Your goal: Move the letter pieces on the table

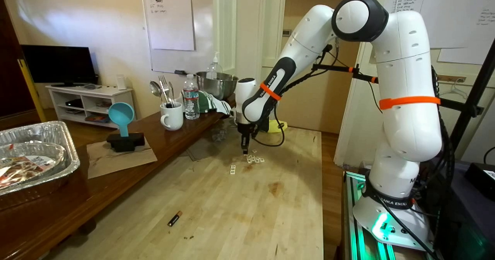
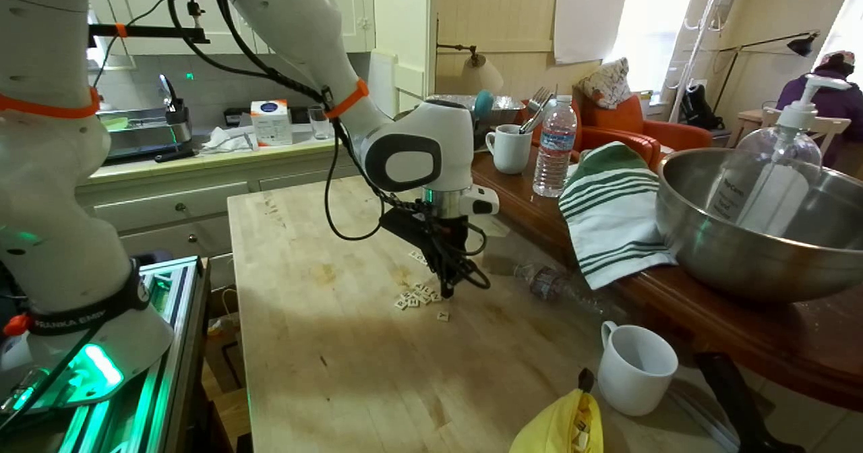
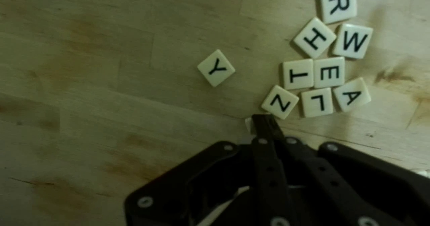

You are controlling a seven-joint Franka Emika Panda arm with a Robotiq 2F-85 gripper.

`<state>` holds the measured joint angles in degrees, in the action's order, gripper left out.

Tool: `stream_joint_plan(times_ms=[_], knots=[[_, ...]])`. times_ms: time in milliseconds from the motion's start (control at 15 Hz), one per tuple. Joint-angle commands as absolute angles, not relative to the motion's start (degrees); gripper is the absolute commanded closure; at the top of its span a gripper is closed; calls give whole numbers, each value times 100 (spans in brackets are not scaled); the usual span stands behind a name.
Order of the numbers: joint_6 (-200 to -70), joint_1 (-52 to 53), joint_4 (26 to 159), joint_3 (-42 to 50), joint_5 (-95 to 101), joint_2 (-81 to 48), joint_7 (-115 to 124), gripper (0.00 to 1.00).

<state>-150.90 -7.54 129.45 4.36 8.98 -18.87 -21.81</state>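
Gripper (image 3: 266, 126) closed, near edge of clustered letter pieces (image 3: 329, 72) on worktop (image 3: 100, 91). Y piece (image 3: 216, 68) lies apart from cluster.

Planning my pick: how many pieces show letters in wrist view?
9: Y alone; right of it, R, H, W, T, E, L, A and a Z or N, clustered. Others may hide beneath the jaws.

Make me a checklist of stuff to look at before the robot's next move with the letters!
1. Y tile apart from the letter pile: ok.
2. Is the gripper open, ready to grab: not ok, it looks shut.
3. Z tile not touching the gripper: cannot tell, they look very close in the wrist view.
4. Letter on the pale piece by the gripper: cannot tell, mostly hidden.
5. The battery away from the letter pile: ok, elsewhere on the table.
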Motion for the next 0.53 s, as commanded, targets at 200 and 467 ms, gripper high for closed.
stream_joint_plan(times_ms=[200,467], knots=[[-15122,-1098,13354,77,371,-1279,-2939,100],[-14972,-1078,13517,212,530,-1062,-3142,100]])
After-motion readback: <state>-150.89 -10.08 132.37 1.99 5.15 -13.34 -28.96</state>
